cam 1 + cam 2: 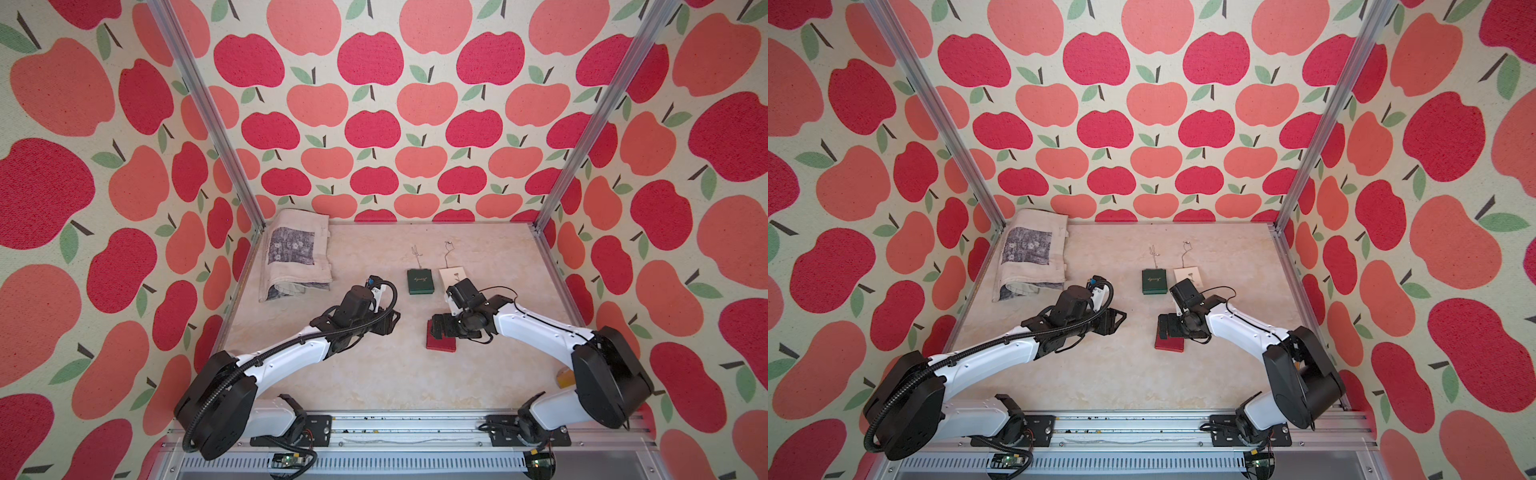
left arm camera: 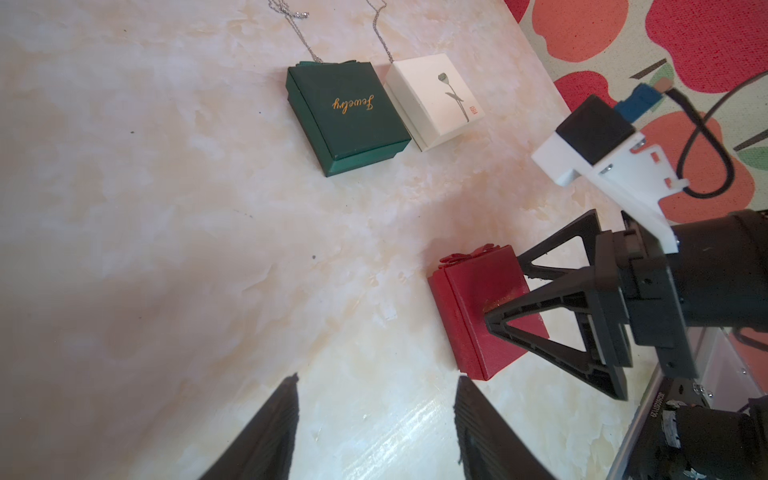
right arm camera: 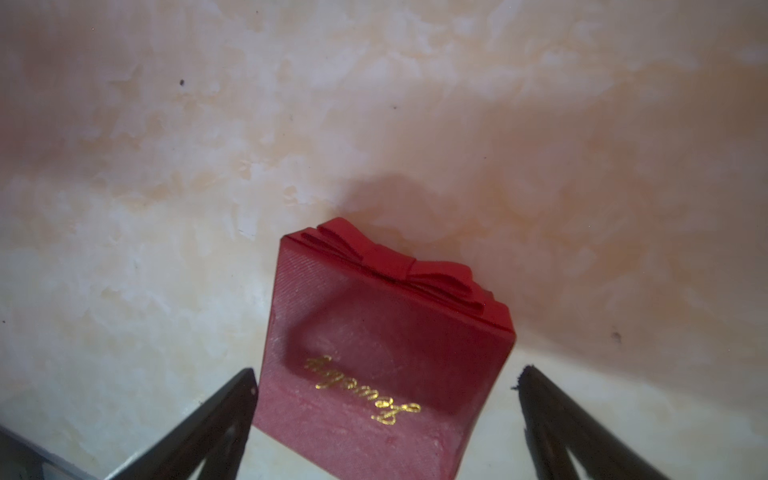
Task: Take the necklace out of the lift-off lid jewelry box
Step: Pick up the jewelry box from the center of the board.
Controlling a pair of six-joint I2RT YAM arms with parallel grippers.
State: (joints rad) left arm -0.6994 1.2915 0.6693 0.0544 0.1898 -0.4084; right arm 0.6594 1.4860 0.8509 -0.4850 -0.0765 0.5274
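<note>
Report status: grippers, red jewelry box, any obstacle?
Left gripper open, empty. Right gripper open, astride red box. Box closed, its necklace unseen. Nothing blocking.

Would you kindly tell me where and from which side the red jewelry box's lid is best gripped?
I'd grip the red jewelry box lid by its two plain side walls, coming from above, as the open right gripper straddles it. The lid lies flat and closed, and the bow crowds a third edge.

Left box beside right box (a chain behind each); third box before them, cloth far left.
</note>
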